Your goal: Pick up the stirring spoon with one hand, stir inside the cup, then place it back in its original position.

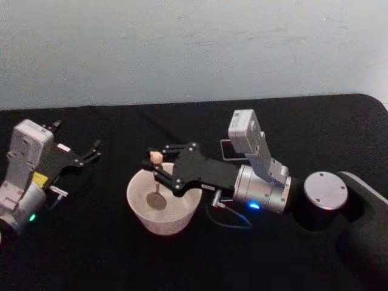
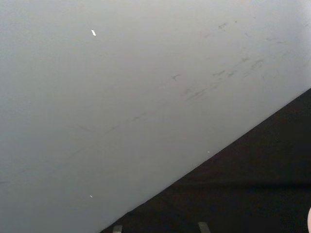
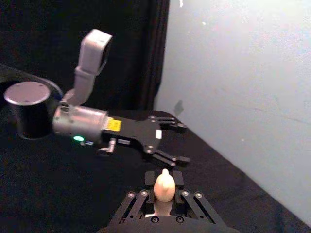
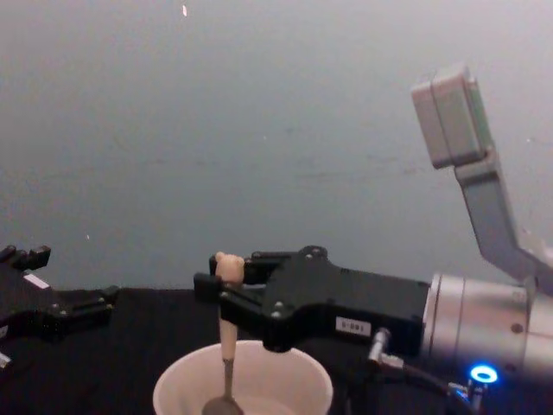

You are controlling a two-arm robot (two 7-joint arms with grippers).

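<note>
one spoon [image 4: 227, 341] upright, pinched below its bear top by right gripper [image 1: 157, 168] | its bowl down inside the cup [image 1: 137, 203], mid table [image 1: 91, 254] | left gripper [image 1: 92, 151] spread wide, empty, at the left

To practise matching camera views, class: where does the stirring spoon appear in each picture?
Head view: stirring spoon centre-left, upright in the cup.
Chest view: spoon bottom, left of centre, in the cup.
Right wrist view: spoon's bear head bottom centre.
Left wrist view: faces wall and table.
Shared landmark: right end effector gripping it; left end effector idle, apart.
</note>
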